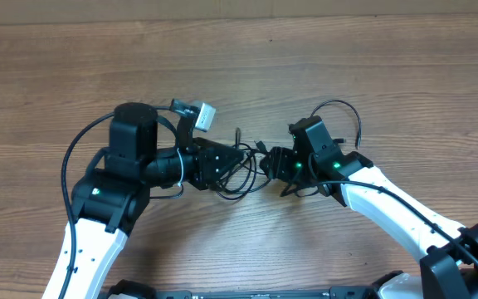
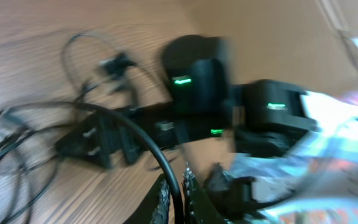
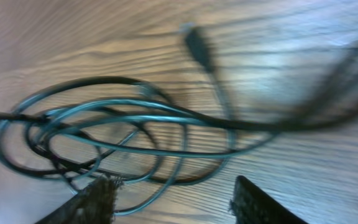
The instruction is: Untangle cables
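Note:
A tangle of thin black cables [image 1: 241, 170] lies on the wooden table between my two grippers. My left gripper [image 1: 220, 162] sits at the tangle's left side. In the left wrist view its fingers [image 2: 178, 196] are shut on one black cable [image 2: 143, 140] that runs up between them. My right gripper [image 1: 274, 163] is at the tangle's right side. In the right wrist view its fingers [image 3: 174, 198] are spread open over looped cables [image 3: 104, 134], and a small plug [image 3: 197, 43] lies beyond them. Both wrist views are blurred.
The table top [image 1: 239, 75] is bare wood. A white wrist camera sticks out from the left gripper. Thicker black robot cables [image 1: 77, 145] [image 1: 343, 108] loop beside the left arm and above the right arm.

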Robot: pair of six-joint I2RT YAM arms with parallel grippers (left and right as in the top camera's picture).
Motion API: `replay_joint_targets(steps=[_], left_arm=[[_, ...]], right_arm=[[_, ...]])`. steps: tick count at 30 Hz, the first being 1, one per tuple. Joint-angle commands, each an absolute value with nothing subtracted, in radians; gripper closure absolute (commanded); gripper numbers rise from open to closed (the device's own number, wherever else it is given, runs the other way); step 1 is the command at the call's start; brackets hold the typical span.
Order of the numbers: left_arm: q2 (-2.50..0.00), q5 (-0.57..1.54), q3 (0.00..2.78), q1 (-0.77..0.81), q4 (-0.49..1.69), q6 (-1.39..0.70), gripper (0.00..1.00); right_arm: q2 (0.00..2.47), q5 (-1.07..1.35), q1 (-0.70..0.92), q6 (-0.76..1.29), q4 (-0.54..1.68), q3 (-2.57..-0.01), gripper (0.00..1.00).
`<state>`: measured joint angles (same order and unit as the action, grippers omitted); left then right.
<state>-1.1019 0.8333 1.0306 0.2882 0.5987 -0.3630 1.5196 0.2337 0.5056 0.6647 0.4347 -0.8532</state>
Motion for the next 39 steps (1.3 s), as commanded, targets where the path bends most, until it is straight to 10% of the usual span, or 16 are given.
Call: replay_joint_targets(steps=[1,16,22,26,29,39], left_arm=[[-1.17,0.612,1.043,0.327,0.653,-0.354,0.93],[-1.425,0.092,1.043,0.206,0.39,-0.669,0.96],[-1.438,0.118,1.043,0.115,0.314,-0.226,0.94],[-1.494,-0.02,1.043,0.109,0.282,-0.084,0.66],[-1.561,-0.115,1.043,0.11,0.281,-0.139,0.0],[-1.734,0.144,1.043,0.112,0.533,-0.475,0.0]], right_arm=[[1.518,0.15,0.509,0.667,0.476,-0.87,0.32],[1.518,0.117,0.509,0.684,0.522,-0.852,0.16],[1.518,0.112,0.509,0.684,0.521,-0.821,0.14],[1.521,0.112,0.509,0.684,0.514,-0.819,0.11],[1.521,0.113,0.509,0.684,0.503,-0.819,0.1],[1.521,0.085,0.509,0.684,0.503,-0.819,0.03]])
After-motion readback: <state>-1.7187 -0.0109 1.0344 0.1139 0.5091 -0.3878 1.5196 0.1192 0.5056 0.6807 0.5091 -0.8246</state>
